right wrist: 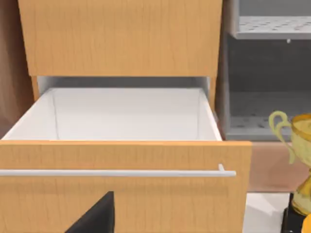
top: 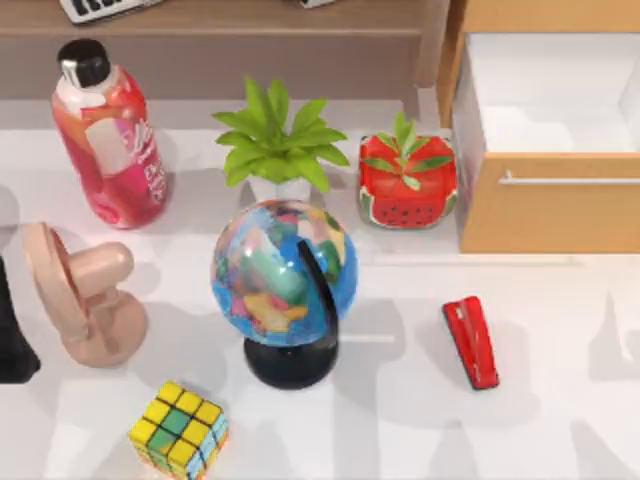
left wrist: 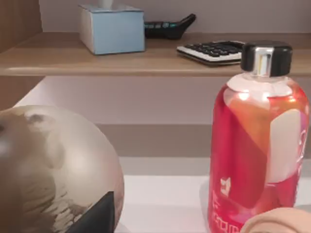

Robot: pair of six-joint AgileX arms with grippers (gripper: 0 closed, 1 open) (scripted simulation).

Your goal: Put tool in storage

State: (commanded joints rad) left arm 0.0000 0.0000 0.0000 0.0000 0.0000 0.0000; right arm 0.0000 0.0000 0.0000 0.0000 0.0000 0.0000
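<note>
White table (top: 560,420) below us, brown shelf (top: 250,40) along the back, and at the top right the drawer (top: 545,215) stands open, white inside, silver handle (top: 570,181) across its front. The globe (top: 280,270) holds the middle of the table on its black base. Back left is the red bottle (top: 110,140) with a black cap, and in front of it the pink stand (top: 85,300). The green plant (top: 275,140) sits behind the globe, the watermelon cube (top: 405,185) just right of the plant and near the drawer's left corner, and the puzzle cube (top: 180,430) is at the front edge. And there's the stapler (top: 471,342), red and narrow, flat on the table to the right of the globe's base, in front of the drawer and apart from both. The left arm (top: 12,335) sits dark at the table's far left edge, well apart from the stapler with the globe between them. The left gripper (left wrist: 97,216) faces the bottle and shelf; open or closed, I cannot tell. The right gripper (right wrist: 95,216) faces the drawer front squarely, handle just above it; its state, again, I cannot tell, nor how it lies to the stapler.
</note>
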